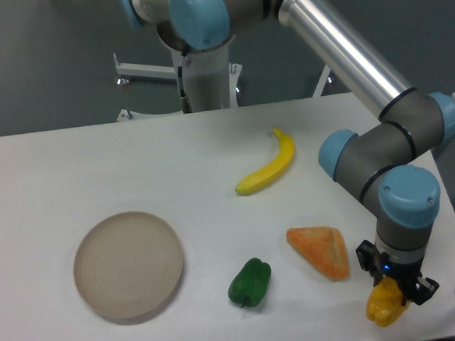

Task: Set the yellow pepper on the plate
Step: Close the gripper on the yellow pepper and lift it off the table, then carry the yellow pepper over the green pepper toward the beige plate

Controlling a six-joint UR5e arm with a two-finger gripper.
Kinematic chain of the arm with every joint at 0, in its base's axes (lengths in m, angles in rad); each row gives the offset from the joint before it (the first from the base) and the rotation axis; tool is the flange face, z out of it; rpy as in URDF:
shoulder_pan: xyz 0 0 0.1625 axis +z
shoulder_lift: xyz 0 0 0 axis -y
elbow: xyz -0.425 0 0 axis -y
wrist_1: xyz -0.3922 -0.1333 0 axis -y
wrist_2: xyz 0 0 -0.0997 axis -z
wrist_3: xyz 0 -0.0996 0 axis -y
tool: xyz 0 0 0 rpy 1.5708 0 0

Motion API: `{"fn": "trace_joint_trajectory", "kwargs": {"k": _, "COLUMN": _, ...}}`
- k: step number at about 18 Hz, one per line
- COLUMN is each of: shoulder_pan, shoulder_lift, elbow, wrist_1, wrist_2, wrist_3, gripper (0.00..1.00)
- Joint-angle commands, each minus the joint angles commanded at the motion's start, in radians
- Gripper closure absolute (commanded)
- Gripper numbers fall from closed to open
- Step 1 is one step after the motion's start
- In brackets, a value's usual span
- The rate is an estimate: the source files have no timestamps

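The yellow pepper is at the front right of the table, close to its front edge. My gripper points straight down over it, the dark fingers standing on either side of its top. I cannot tell whether the fingers press on the pepper. The plate, a round beige dish with a raised rim, lies far to the left at the front and holds nothing.
An orange triangular wedge lies just left of the gripper. A green pepper sits between the wedge and the plate. A banana lies further back in the middle. The arm's elbow hangs over the right side.
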Motion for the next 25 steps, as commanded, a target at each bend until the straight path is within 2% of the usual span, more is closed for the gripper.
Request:
{"fn": "trace_joint_trajectory", "kwargs": {"k": 7, "shoulder_pan": -0.006, "shoulder_lift": 0.029, "elbow": -0.034, "wrist_1": -0.003, "wrist_2": 0.006, "wrist_3": -0.018, "gripper": 0.44}}
{"fn": "trace_joint_trajectory", "kwargs": {"k": 9, "shoulder_pan": -0.009, "shoulder_lift": 0.064, "elbow": -0.087, "wrist_1": -0.005, "wrist_2": 0.009, "wrist_3": -0.021, "gripper": 0.44}}
{"fn": "trace_joint_trajectory", "kwargs": {"k": 13, "shoulder_pan": -0.015, "shoulder_lift": 0.172, "elbow": -0.204, "wrist_1": -0.020, "wrist_2": 0.012, "wrist_3": -0.049, "gripper": 0.44}}
{"fn": "trace_joint_trajectory", "kwargs": {"k": 15, "shoulder_pan": -0.040, "shoulder_lift": 0.221, "elbow": -0.244, "wrist_1": -0.075, "wrist_2": 0.012, "wrist_3": -0.090, "gripper": 0.44}}
{"fn": "trace_joint_trajectory", "kwargs": {"k": 18, "shoulder_pan": -0.052, "shoulder_lift": 0.294, "elbow": -0.311, "wrist_1": -0.150, "wrist_2": 0.024, "wrist_3": -0.222, "gripper": 0.44}}
{"fn": "trace_joint_trajectory", "kwargs": {"k": 22, "shoulder_pan": -0.147, "shoulder_lift": 0.368, "elbow": -0.383, "wrist_1": -0.182, "wrist_2": 0.034, "wrist_3": -0.423, "gripper": 0.44}}
{"fn": "trace_joint_trajectory", "kwargs": {"k": 25, "shoulder_pan": -0.231, "shoulder_lift": 0.387, "elbow": -0.408, "wrist_1": -0.183, "wrist_2": 0.034, "wrist_3": -0.616, "gripper": 0.44}}
